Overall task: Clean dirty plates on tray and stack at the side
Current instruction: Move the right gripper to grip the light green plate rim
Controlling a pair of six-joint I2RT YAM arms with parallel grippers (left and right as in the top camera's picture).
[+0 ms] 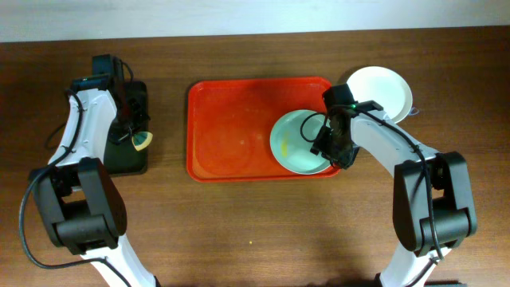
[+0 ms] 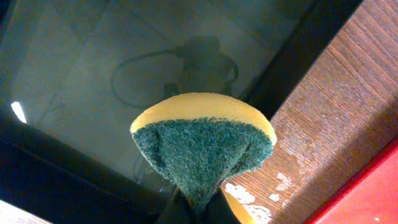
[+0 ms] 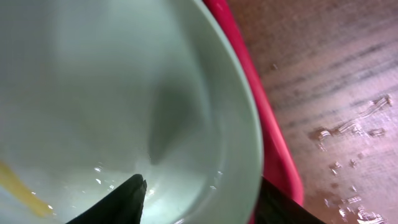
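A pale mint-green plate [image 1: 296,142] lies at the right end of the red-orange tray [image 1: 231,127], its edge over the tray's right rim. My right gripper [image 1: 331,147] is open and straddles the plate's right rim. In the right wrist view one finger is inside the plate [image 3: 93,93] and one outside it, by the tray's rim [image 3: 273,155], with the gripper [image 3: 202,196] around the edge. A faint yellow smear shows at the plate's lower left. A cream-white plate [image 1: 381,92] sits on the table right of the tray. My left gripper [image 1: 137,137] is shut on a yellow-and-green sponge [image 2: 202,143].
A black tray [image 1: 127,159] stands left of the red tray, under the left gripper and sponge; it also fills the left wrist view [image 2: 74,74]. Water drops lie on the wooden table [image 3: 348,124] right of the red tray.
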